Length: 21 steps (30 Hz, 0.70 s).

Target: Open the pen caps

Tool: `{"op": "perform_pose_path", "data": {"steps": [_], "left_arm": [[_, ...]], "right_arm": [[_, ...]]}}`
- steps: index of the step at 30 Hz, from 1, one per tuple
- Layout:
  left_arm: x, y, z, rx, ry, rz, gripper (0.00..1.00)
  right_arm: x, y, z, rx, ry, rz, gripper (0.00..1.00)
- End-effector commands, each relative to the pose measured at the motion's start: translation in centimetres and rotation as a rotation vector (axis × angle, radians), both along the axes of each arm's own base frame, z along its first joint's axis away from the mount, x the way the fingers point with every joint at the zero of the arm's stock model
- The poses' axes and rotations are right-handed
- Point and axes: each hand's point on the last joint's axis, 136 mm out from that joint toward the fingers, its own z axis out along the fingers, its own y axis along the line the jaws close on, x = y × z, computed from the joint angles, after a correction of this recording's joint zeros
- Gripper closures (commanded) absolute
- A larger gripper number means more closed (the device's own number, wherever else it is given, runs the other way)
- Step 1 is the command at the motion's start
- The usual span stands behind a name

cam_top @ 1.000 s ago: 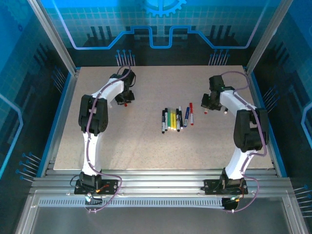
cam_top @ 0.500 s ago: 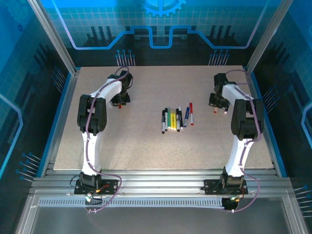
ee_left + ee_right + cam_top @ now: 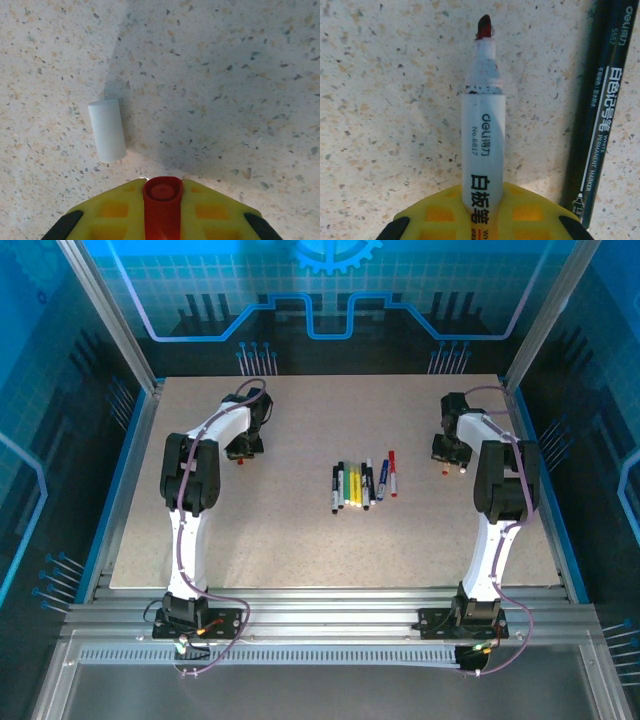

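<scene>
A red cap (image 3: 162, 190) is clamped between the closed fingers of the left pincer (image 3: 162, 210), its long axis set along the pincer and its round end turned outward over the desk (image 3: 240, 75). A white cylinder (image 3: 107, 130) lies just left of it. An uncapped red pen (image 3: 483, 130) is gripped by the closed right pincer (image 3: 482, 210), its barrel running straight out and its bare tip pointed away. A black pen (image 3: 597, 110) lies beside it, nearly parallel. More pens (image 3: 362, 483) are ranged mid-desk.
</scene>
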Motion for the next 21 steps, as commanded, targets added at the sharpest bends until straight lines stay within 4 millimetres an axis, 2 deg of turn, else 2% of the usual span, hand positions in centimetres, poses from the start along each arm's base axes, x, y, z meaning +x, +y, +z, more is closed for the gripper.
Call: {"op": "perform_pose_path", "data": {"steps": [1,8,16,21], "left_arm": [[0.0,1.4,0.3,0.049,0.025,0.003,0.86],[0.2,1.3,0.2,0.044,0.025,-0.001,0.75],[0.5,1.2,0.7,0.036,0.01,0.004,0.74],[0.7,1.4,1.8,0.044,-0.011,0.014,0.73]], "right_arm": [[-0.2,-1.3,-0.1,-0.042,0.031,-0.016,0.83],[-0.5,-1.5,-0.2,-0.057,0.048,-0.019,0.67],[-0.4,-1.6,0.4,-0.068,0.045,-0.028,0.66],[-0.5,-1.9,2.0,-0.1,0.034,-0.031,0.66]]}}
